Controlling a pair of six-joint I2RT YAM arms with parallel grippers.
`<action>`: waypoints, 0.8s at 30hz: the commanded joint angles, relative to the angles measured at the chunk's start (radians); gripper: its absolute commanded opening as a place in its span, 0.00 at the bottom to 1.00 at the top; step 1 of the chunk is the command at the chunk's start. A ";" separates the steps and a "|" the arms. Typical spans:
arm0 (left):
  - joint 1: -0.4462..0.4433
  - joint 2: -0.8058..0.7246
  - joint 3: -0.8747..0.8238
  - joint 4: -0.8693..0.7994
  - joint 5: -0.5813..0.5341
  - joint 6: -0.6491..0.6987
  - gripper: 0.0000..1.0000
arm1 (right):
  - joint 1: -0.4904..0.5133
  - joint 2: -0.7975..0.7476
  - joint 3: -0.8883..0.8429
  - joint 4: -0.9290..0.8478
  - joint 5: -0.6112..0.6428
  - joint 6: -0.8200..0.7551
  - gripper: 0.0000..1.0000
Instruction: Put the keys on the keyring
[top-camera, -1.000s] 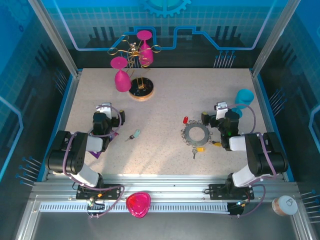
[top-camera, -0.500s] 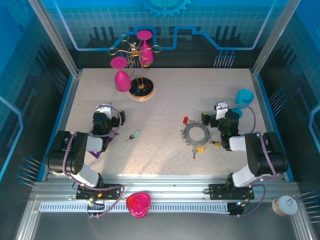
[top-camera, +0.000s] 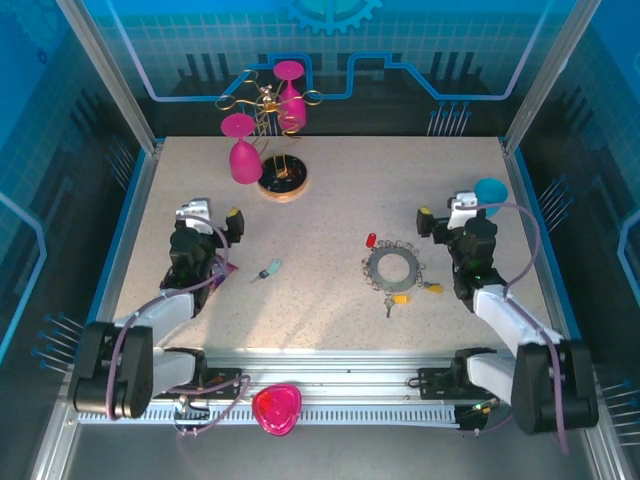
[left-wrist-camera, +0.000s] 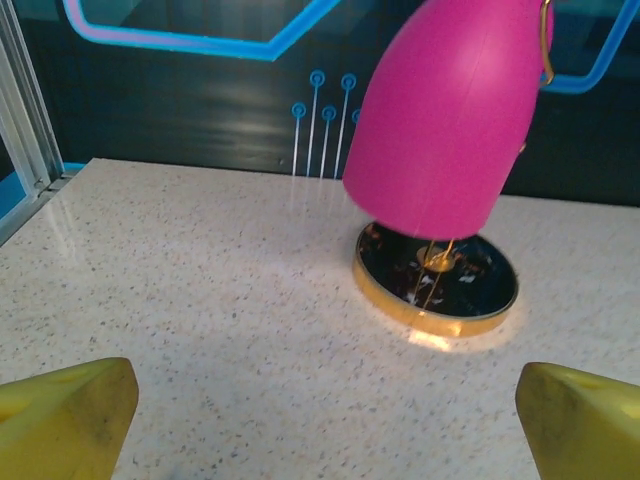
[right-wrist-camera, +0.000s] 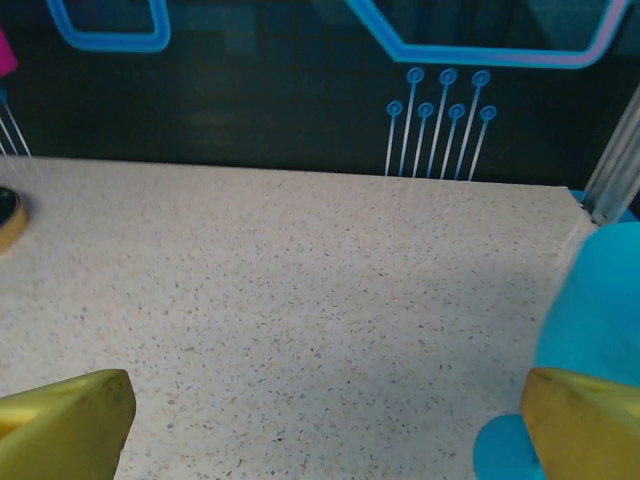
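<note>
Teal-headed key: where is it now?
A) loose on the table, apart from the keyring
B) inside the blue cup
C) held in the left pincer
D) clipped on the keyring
A: the teal key lies alone on the table, apart from the keyring.

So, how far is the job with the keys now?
Done: nothing that I can confirm; the yellow key and orange key lie at the rim of the keyring, attached or not I cannot tell. In hand: nothing; both pairs of jaws stand open and empty. Left: the teal key lies far from it, the red key just beside.
</note>
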 joint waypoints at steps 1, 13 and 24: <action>-0.008 -0.064 0.070 -0.191 0.089 -0.099 0.96 | -0.007 -0.109 0.018 -0.248 0.020 0.123 1.00; -0.437 -0.066 0.220 -0.528 0.129 -0.273 0.85 | -0.003 -0.230 0.125 -0.807 -0.231 0.423 0.88; -0.823 0.252 0.393 -0.630 0.102 -0.553 0.65 | 0.015 -0.302 0.147 -0.951 -0.254 0.465 0.77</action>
